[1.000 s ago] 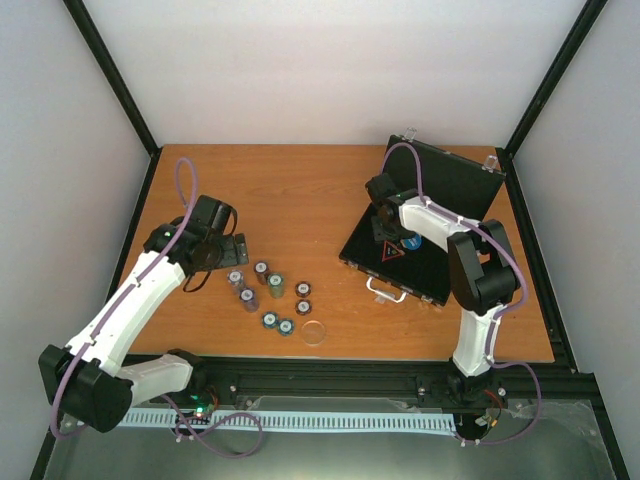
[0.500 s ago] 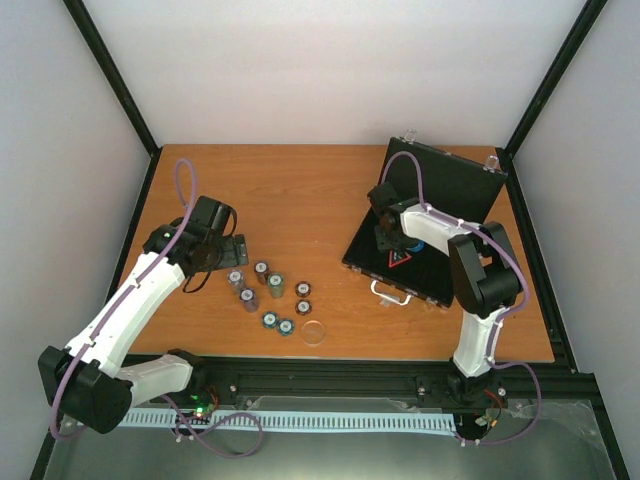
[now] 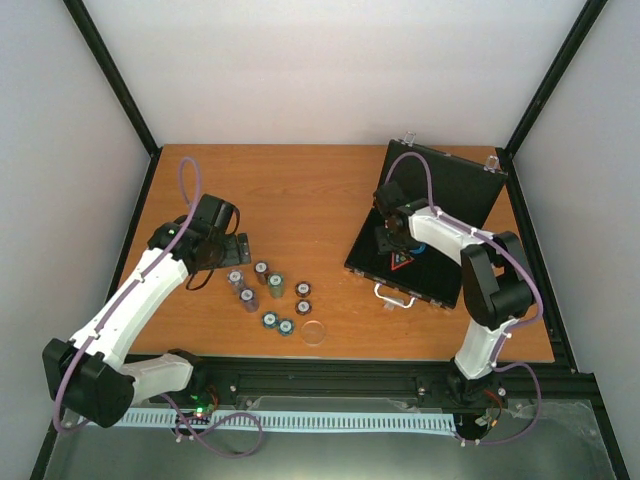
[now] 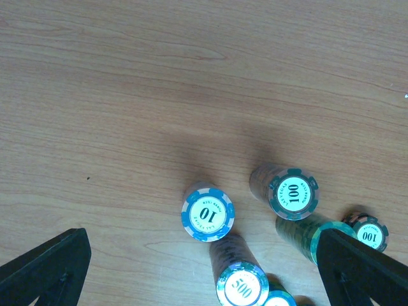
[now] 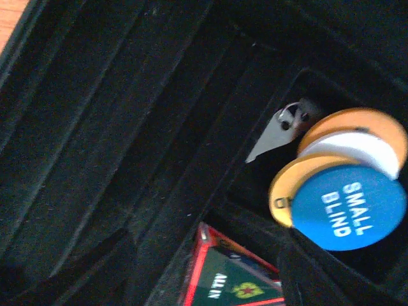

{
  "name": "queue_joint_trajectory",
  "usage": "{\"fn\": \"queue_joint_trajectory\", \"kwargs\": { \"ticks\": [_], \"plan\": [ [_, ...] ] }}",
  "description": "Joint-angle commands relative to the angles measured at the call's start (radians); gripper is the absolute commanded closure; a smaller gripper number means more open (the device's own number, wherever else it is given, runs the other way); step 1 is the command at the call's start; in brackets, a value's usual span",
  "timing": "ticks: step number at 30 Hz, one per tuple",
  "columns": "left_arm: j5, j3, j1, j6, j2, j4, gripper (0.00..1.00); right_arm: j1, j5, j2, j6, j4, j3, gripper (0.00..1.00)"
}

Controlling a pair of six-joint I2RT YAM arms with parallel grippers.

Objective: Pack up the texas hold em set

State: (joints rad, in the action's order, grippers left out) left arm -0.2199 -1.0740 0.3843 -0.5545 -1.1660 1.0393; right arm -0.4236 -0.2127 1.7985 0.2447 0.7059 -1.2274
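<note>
Left fingers (image 4: 44, 268) wide open, empty, above eight poker chip stacks (image 3: 276, 284) on the tabletop (image 3: 300, 200), right fingers (image 5: 312, 280) in the open black case (image 3: 452, 186) over one triangular token (image 5: 233, 282) and one blue disc (image 5: 347, 207), grip unclear

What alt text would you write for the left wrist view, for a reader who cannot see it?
Looking down on a wooden table, several stacks of poker chips stand together, topped by a blue 10 chip, a teal 100 chip and a 500 chip. The open left gripper frames them, its dark fingers at the bottom corners.
</note>
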Motion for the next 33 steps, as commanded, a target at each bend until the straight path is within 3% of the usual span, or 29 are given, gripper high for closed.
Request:
{"fn": "queue_joint_trajectory", "kwargs": {
  "ticks": [1,9,20,33],
  "plan": [
    [0.0,-0.017,0.004,0.005,-0.005,-0.019,0.0,0.024,0.164,-0.05,-0.008,-0.071,0.059,0.35],
    [-0.004,-0.009,0.004,0.005,-0.004,-0.016,0.0,0.04,0.166,-0.034,-0.039,-0.126,0.096,0.2],
    [-0.009,-0.005,0.004,0.002,-0.009,-0.019,0.0,0.057,0.131,-0.017,-0.049,-0.134,0.102,0.2],
    [0.006,-0.004,0.004,0.006,-0.035,-0.039,0.0,0.057,0.266,-0.038,0.003,-0.134,0.152,0.21]
  ]
}}
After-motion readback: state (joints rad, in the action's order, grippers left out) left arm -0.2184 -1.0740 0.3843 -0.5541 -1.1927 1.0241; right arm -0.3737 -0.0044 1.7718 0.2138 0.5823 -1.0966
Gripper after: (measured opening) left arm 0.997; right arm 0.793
